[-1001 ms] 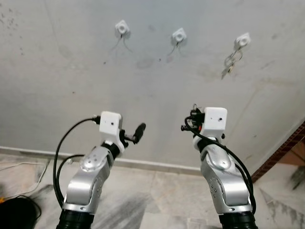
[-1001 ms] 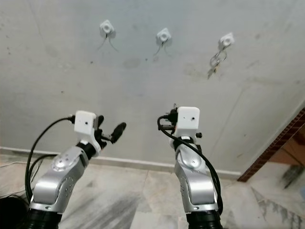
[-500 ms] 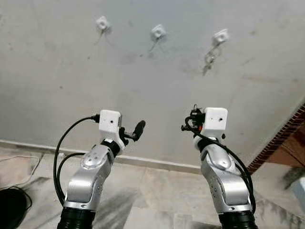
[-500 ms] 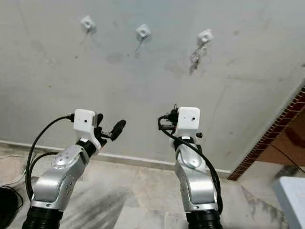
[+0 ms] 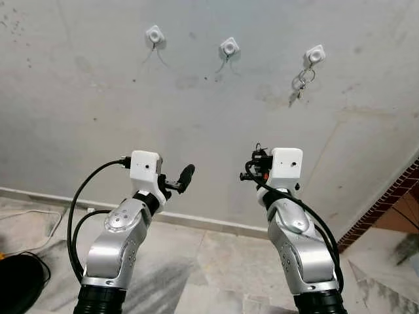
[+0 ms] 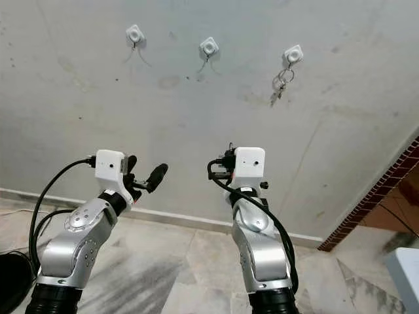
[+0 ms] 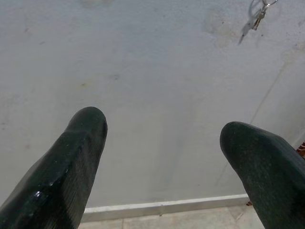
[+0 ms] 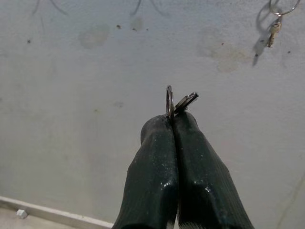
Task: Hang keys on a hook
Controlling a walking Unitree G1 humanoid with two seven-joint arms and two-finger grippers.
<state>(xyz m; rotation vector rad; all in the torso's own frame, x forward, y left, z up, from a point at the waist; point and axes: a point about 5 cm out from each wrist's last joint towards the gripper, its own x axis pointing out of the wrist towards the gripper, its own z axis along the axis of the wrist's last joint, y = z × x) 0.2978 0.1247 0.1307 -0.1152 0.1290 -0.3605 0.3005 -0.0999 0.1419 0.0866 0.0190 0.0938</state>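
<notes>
The right pincer (image 8: pixel 174 119) is clenched on a key ring (image 8: pixel 169 101), pinching only its lower edge; the thin grip may let the ring twist or slip on the reach up. The left pincer (image 7: pixel 162 138) is released and holds nothing. Two hooks (image 5: pixel 155 35) (image 5: pixel 229 47) are free; the third hook (image 5: pixel 315 55) already carries keys (image 5: pixel 300 82). The bare wall (image 5: pixel 98 118) between arms and hooks leaves open room.

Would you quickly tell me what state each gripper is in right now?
Left gripper: open, fingers spread wide, holding nothing.
Right gripper: shut on a key ring with a key, pinched at the fingertips.
</notes>
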